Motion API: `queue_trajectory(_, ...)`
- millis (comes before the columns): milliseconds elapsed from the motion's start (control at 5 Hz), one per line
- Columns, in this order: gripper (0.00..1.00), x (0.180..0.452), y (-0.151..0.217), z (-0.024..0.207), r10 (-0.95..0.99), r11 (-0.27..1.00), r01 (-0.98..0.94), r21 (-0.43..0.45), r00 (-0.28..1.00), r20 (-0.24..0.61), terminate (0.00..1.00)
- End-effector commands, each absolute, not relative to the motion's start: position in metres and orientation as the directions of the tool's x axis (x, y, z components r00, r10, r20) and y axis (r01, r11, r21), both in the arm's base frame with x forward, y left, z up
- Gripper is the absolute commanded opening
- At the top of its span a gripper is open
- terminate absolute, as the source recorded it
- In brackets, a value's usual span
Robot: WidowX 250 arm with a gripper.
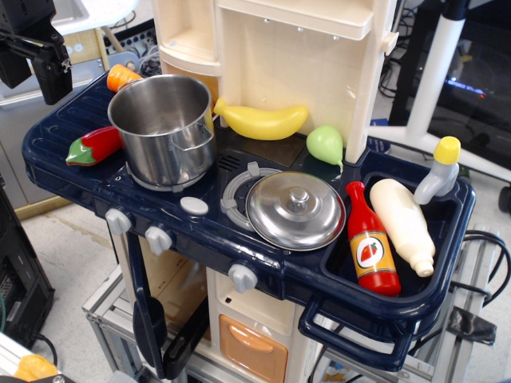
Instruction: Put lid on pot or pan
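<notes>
At about ten o'clock in the view the black gripper (36,48) hangs off the toy stove's dark blue plastic counter (72,179), carrying nothing, though whether its jaws stand apart or together I cannot tell. The shiny straight-sided steel pot (164,128) sits open-mouthed on the left burner with a red and green plastic pepper (94,146) touching its nine o'clock side. The round domed steel lid (295,211) with its small central knob lies flat on the right burner at the pot's four o'clock, clear above for a top grasp, though a red sauce bottle (371,249) crowds its three o'clock rim and the counter's front edge runs close at six.
</notes>
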State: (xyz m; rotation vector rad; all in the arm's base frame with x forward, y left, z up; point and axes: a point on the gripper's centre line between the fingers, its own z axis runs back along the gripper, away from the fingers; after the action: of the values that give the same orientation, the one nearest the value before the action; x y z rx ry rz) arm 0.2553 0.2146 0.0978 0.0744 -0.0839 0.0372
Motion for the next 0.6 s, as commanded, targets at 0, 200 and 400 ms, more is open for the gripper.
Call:
queue_trajectory(0,1.0,0.255,0.215,0.098,0.034,0.997,-0.04,0.073,0.996,0.085,0.0)
queue_trajectory(200,1.0,0.254,0.167,0.141,0.074,0.989,-0.08,0.121,0.996,0.06,0.0)
queue_trajectory(400,1.0,0.257,0.117,0.162,0.082,0.987,-0.085,0.135,0.996,0.028,0.0)
